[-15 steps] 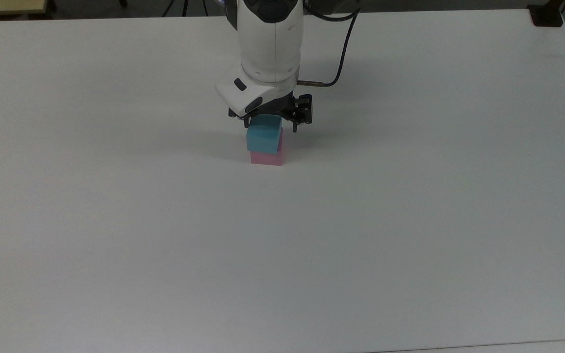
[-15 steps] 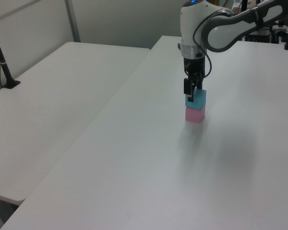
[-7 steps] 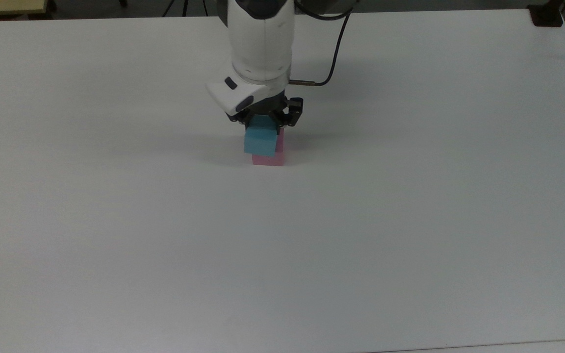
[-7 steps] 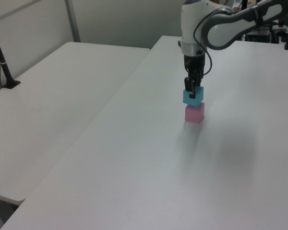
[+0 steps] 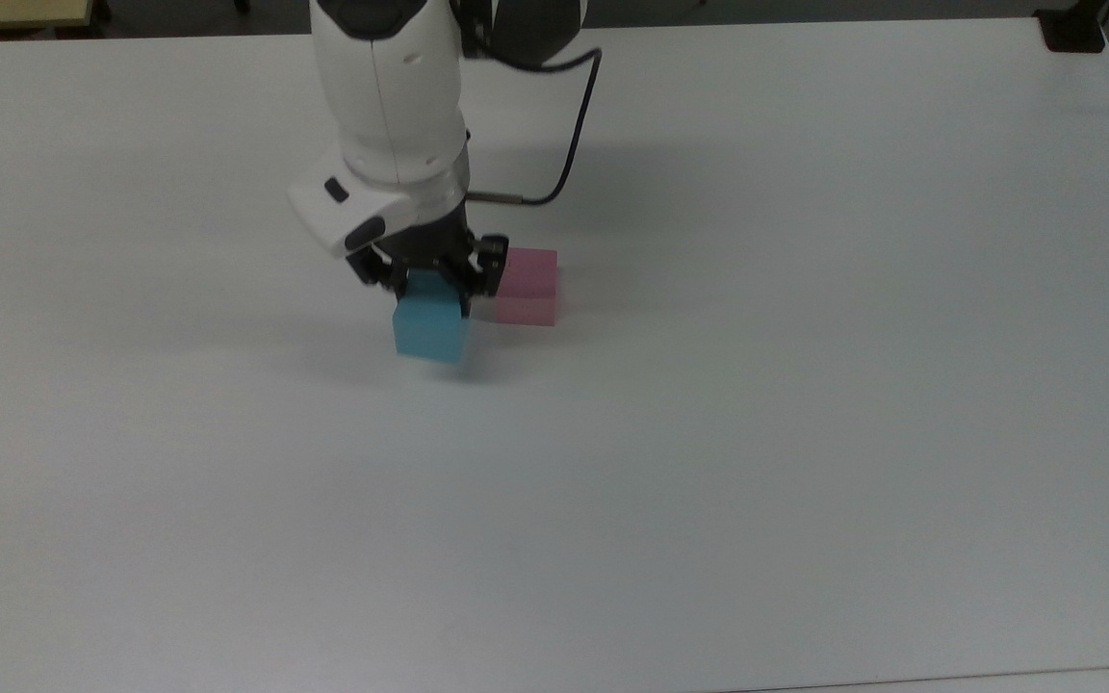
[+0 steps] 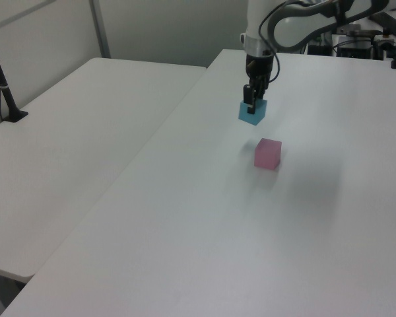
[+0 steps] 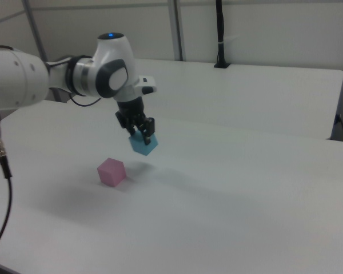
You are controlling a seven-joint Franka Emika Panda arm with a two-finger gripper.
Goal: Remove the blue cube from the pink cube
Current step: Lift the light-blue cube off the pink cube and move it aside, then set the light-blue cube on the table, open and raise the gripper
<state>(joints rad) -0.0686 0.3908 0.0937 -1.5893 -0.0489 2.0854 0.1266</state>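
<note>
The blue cube (image 5: pixel 431 327) hangs pinched between my two fingers, lifted clear of the white table (image 5: pixel 805 433) — in the right view its shadow lies on the tabletop below it with a gap of air between. My gripper (image 5: pixel 432 289) points straight down, the dark fingers clamped on opposite faces of the cube near its top, so most of the block shows beneath them. In the right view the cube sits slightly tilted in my grasp, one corner lowest. My white wrist rises upright above the gripper, and in the left view the arm (image 6: pixel 297 20) bends from there off to the right, out of the picture; a black cable (image 5: pixel 569 144) loops off the wrist in the top view. The pink cube (image 5: pixel 528 287) rests flat on the table with nothing on top of it. In the top view it lies just to the right of my gripper and the blue cube; in the left view it lies nearer the camera and a little to the right of them; in the right view it sits to their lower left, near but apart.
</note>
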